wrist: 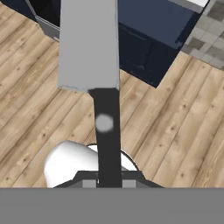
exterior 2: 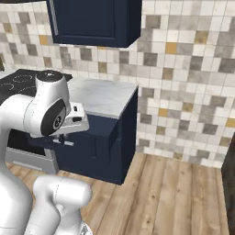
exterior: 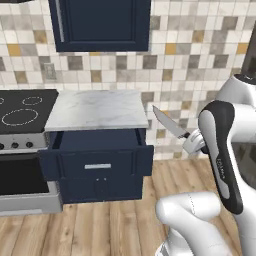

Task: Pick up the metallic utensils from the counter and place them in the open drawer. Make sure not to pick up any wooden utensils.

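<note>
My gripper [exterior: 193, 143] is shut on the black handle of a kitchen knife [exterior: 168, 123]. It holds the knife in the air to the right of the counter [exterior: 95, 109], with the silver blade pointing up and left. In the hand view the knife [wrist: 90, 43] runs straight up from my gripper [wrist: 108, 179], blade away from me, over the wood floor. The open drawer [exterior: 95, 150] is navy with a silver bar handle. It juts out under the marble slab, to the left of the knife and lower. The counter [exterior 2: 104, 96] and drawer [exterior 2: 103, 126] also show behind my arm.
A black cooktop [exterior: 22, 111] with an oven [exterior: 22, 177] below stands left of the counter. A navy wall cabinet [exterior: 100, 25] hangs above it. The tiled wall [exterior: 190, 65] runs behind, and wood floor [exterior: 115, 225] lies in front of the cabinets.
</note>
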